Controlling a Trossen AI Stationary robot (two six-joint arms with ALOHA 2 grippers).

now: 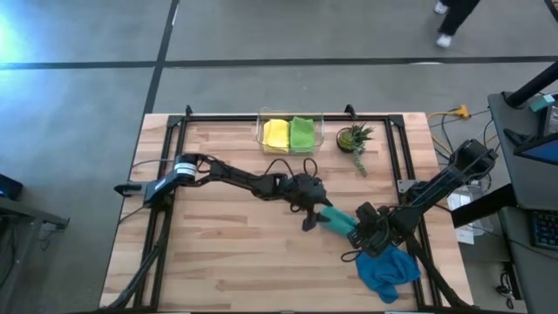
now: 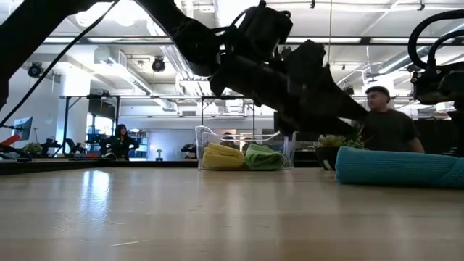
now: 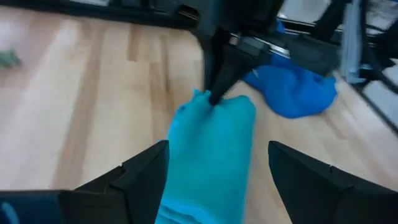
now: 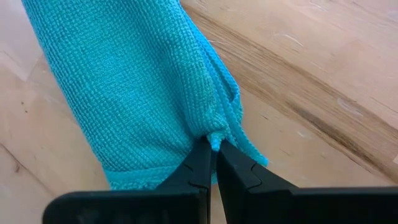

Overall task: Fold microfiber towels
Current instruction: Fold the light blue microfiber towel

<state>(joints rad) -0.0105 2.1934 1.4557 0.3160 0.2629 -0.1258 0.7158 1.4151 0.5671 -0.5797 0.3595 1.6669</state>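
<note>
A teal towel (image 1: pixel 338 220), folded into a long narrow strip, lies flat on the table (image 1: pixel 227 253) right of centre. My left gripper (image 3: pixel 217 158) hovers open over the strip's left end, one finger on either side of it, touching nothing. My right gripper (image 4: pixel 214 150) is shut on the strip's other end. A crumpled blue towel (image 1: pixel 388 270) lies near the front right corner. A folded yellow towel (image 1: pixel 275 133) and a folded lime green towel (image 1: pixel 302 133) sit side by side in a clear bin (image 1: pixel 260 131) at the far edge. My right gripper pinches a bunched bit of the teal towel's edge (image 4: pixel 216 138) at the corner of its right end, between its two fingertips. Several layers gather there. The fingers slant down from the table's right side. The towel lies along the table, slack.
A small potted plant (image 1: pixel 355 139) stands right of the clear bin. A black frame (image 1: pixel 183 131) runs along the table's far and side edges. Bare wood stretches over the near left. A person (image 2: pixel 388 127) stands beyond the table's far side.
</note>
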